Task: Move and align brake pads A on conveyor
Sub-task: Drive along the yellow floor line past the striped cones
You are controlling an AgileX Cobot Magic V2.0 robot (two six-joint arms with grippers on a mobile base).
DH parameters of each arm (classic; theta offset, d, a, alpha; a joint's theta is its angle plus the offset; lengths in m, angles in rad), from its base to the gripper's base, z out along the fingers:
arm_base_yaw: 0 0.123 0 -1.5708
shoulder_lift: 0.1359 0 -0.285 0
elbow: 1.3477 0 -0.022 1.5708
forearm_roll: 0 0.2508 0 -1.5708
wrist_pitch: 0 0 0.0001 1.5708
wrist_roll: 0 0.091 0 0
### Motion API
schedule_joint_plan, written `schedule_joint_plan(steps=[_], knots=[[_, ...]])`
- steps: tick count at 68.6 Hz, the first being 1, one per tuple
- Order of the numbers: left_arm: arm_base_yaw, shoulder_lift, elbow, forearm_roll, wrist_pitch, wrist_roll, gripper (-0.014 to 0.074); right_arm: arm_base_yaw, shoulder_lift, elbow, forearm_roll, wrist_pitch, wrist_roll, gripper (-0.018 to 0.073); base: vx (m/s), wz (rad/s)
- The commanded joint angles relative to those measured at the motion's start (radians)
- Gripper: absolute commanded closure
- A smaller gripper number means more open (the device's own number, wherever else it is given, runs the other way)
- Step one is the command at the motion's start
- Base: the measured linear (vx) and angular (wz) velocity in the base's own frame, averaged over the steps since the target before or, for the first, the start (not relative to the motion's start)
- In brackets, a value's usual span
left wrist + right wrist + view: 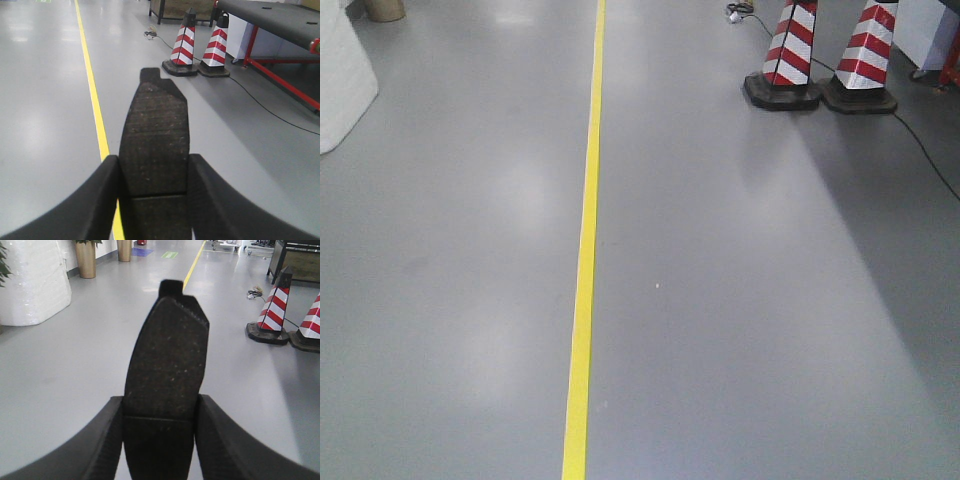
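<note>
**Both pincers clamped on a brake pad, held out over the floor**

The left gripper (154, 200) is closed on a brake pad (155, 140): its two black curved fingers (100, 200) press against the pad's long edges, one on each side, at the pad's near end. The pad sticks straight out ahead of the pincer, flat face toward the camera, its thin groove crossing just between the fingertips and a small notched tab at the far tip. Beyond that tip, ahead and to the right, stand two red-and-white striped cones (182, 45) on black bases, close beside each other. Further right and higher, the conveyor (280, 17) shows as a dark belt on a red frame, well apart from the pad. A yellow floor line (92, 85) runs away to the left of the pad.

The right gripper (159, 440) grips a second brake pad (167, 360) in the same manner, fingers (225, 445) hugging both long edges near the groove, the pad pointing forward and leaning slightly right toward its tip. Ahead and right of it are the striped cones; far to the left, a white wrapped bundle (35, 280) and a tan planter (86, 259).

The front-facing view shows grey floor (740, 300), the yellow line and the cones; neither pincer nor pad appears there.
</note>
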Motion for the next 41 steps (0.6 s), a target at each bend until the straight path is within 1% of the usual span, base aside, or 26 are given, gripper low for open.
schedule_joint_plan(steps=[1, 21, 41], knots=[[-0.005, 0.014, -0.027, 0.005, -0.095, -0.001, 0.0603, -0.005, 0.012, -0.029, 0.001, -0.097, -0.005, 0.0561, 0.75, -0.09], [-0.005, 0.014, -0.027, 0.005, -0.095, -0.001, 0.0603, -0.005, 0.012, -0.029, 0.001, -0.097, -0.005, 0.0561, 0.78, -0.01], [-0.005, 0.014, -0.027, 0.005, -0.095, -0.001, 0.0603, -0.005, 0.012, -0.029, 0.001, -0.097, -0.005, 0.0561, 0.82, 0.11]])
